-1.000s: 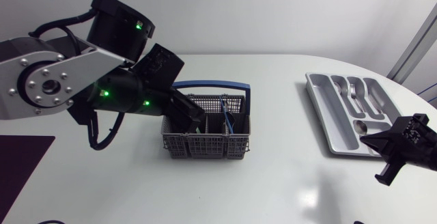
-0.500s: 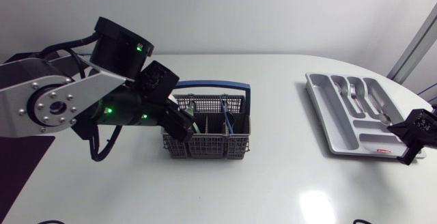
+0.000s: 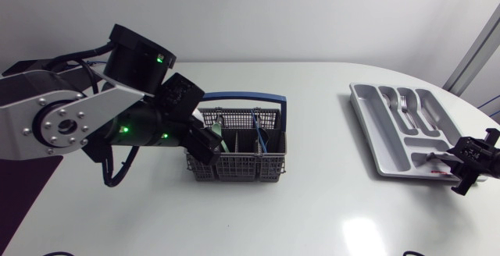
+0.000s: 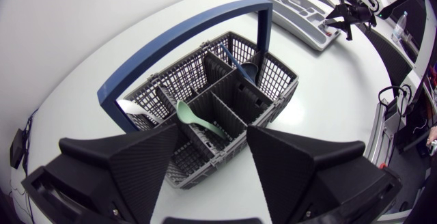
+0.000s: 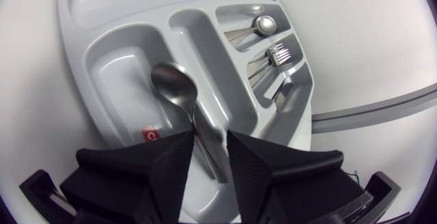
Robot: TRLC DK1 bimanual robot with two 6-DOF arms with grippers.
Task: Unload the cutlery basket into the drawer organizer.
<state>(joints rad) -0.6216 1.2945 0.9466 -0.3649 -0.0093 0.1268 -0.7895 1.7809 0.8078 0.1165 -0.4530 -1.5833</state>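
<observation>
The white round-edged table (image 3: 328, 209) carries the grey mesh cutlery basket with a blue hoop handle (image 3: 234, 167) near its middle and, well apart, the pale grey plastic drawer organizer (image 3: 362, 109). The left gripper (image 4: 212, 132) hangs over the basket with its fingers spread wide, empty. The right gripper (image 5: 208, 135) is at the organizer's near end, its fingers parted around the handle of a steel spoon (image 5: 176, 87) whose bowl lies in the wide compartment. A steel fork (image 5: 276, 52) sits in a long slot. I judge the task partly done: a pale green spoon (image 4: 196, 118) and a blue-handled utensil (image 4: 240, 63) are left in the basket.
</observation>
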